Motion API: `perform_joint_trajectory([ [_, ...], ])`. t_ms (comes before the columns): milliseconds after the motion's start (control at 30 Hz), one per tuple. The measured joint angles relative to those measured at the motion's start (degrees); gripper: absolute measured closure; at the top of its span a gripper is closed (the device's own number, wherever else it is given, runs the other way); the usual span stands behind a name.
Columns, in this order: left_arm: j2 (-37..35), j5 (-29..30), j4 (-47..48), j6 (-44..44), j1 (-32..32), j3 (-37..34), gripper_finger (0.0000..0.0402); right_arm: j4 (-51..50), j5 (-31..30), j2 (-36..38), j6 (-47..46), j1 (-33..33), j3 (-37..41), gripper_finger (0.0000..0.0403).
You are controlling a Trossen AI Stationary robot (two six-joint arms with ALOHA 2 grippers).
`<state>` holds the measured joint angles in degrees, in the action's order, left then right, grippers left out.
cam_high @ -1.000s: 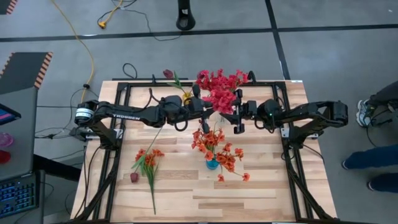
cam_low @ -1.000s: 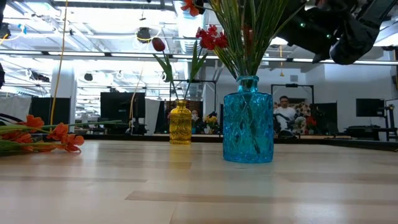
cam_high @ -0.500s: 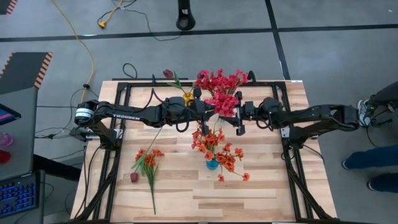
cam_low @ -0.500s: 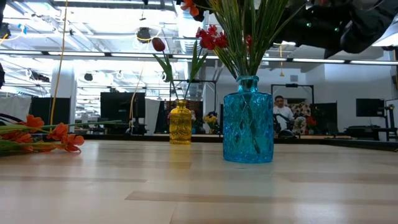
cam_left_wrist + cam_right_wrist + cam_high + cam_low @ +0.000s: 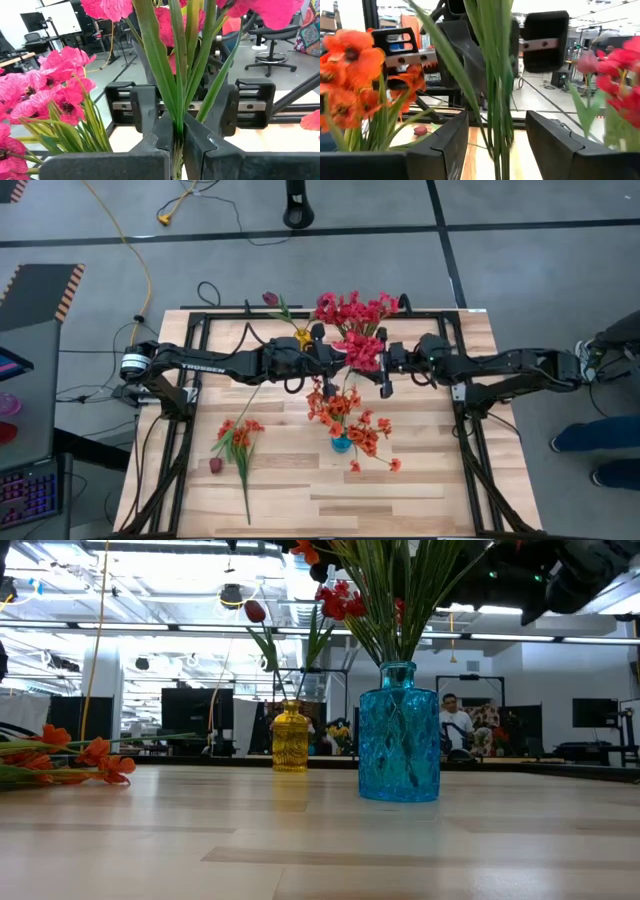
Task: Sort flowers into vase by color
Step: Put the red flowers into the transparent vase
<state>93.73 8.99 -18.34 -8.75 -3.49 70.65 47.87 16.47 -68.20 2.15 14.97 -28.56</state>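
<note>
Left gripper: fingers pinched on the green stems of a crimson-pink clustered spray, held up mid-counter, likely for handover. Right gripper: fingers spread either side of the same stems, not yet gripping. Orange-red blooms fill the blue glass vase; more orange flowers lie on the wooden counter.

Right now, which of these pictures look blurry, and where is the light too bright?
Right wrist view: the green stems between the open right gripper are smeared, and the orange-red blooms look soft. Left wrist view: the near crimson-pink blooms are slightly soft. Low view: bright ceiling strips glare behind the blue glass vase. High view: evenly lit.
</note>
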Motion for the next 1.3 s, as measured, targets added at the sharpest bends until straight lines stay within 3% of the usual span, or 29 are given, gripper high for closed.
perform_joint_trajectory([
  [333,0.0,-0.26,0.9,0.52,0.0,0.0,0.0397,-8.66,-0.13,-1.2,2.85,-1.82,-5.39,0.0201],
  [800,0.0,0.92,1.36,1.11,0.02,0.0,0.0392,-8.87,-0.54,-1.18,2.85,-0.39,-5.51,0.0367],
  [933,0.0,1.39,1.08,1.26,0.04,0.0,0.0364,-8.84,-0.55,-1.18,2.82,-0.16,-5.51,0.0367],
  [1300,-0.79,2.87,1.5,-0.8,0.55,-0.04,0.0235,-9.35,-1.66,0.13,2.45,1.66,-5.51,0.0367],
])
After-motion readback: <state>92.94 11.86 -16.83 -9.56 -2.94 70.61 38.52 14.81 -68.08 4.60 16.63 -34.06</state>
